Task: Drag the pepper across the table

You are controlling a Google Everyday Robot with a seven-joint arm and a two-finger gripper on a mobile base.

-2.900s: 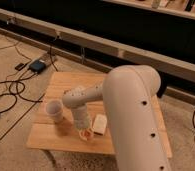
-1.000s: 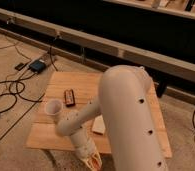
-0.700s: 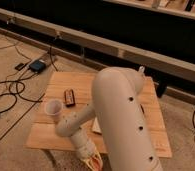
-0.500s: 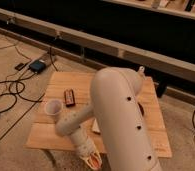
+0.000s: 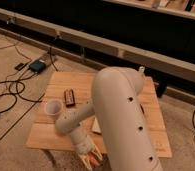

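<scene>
The pepper (image 5: 94,160) is a small orange-red item seen between my gripper's fingers, at or just past the table's near edge. My gripper (image 5: 91,161) points down at the bottom of the camera view and is open around the pepper. The light-wood planked table (image 5: 61,82) fills the middle of the view. My big white arm (image 5: 122,115) covers much of the table's centre and right side.
A white cup (image 5: 53,107) stands near the table's left side. A dark flat rectangle with orange marks (image 5: 69,96) lies behind it. A small pale bottle (image 5: 141,70) peeks over my arm at the far edge. Cables and a dark box (image 5: 37,65) lie on the floor to the left.
Since the earliest frame my gripper has moved from the table's middle to its near edge, with the pepper going along. Over the last second it has opened.
</scene>
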